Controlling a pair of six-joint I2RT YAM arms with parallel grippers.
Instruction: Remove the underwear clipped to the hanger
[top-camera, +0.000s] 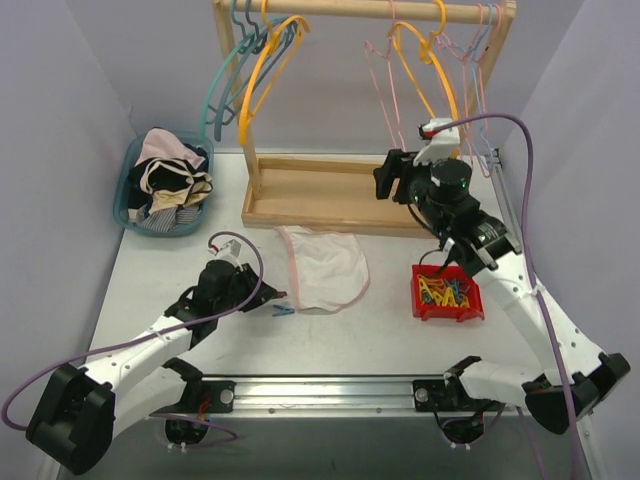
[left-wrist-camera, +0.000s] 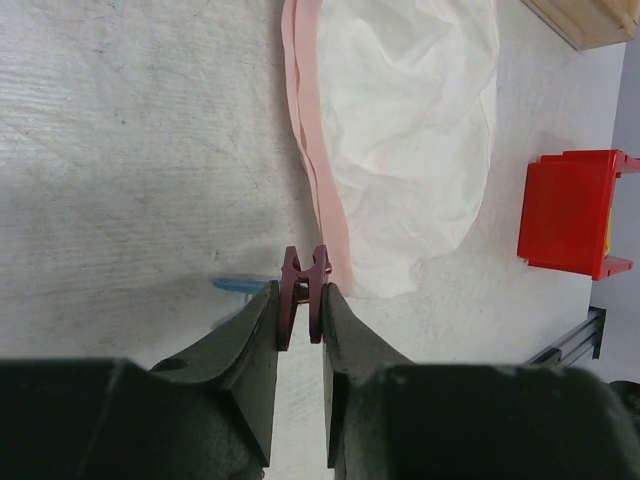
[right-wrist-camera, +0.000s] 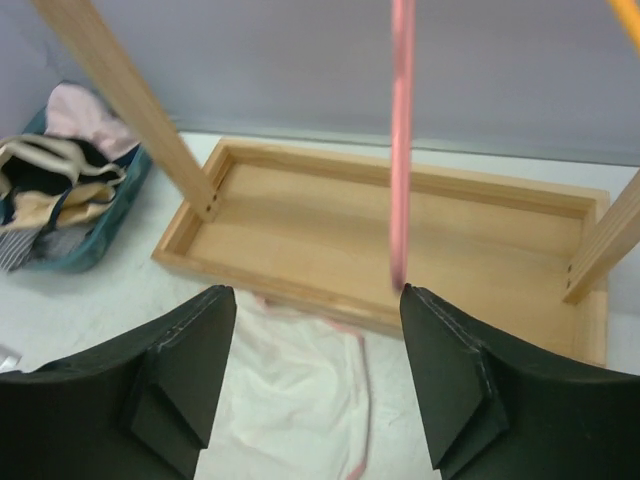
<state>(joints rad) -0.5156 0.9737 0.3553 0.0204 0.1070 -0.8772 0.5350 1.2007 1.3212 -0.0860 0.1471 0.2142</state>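
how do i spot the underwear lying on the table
Find the wooden rack tray at the back. In front of it lies the underwear, spread flat. It is white with pink trim, the only cloth outside the basket, left of the red bin.

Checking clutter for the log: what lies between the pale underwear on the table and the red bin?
Bare table between underwear and red bin, per the top view.

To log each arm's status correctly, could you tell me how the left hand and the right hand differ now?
The left hand is shut on a dark red clip; the right hand is open and holds nothing. The left hand sits low over the table; the right hand is raised at the wooden rack, facing a pink hanger. Both have black fingers.
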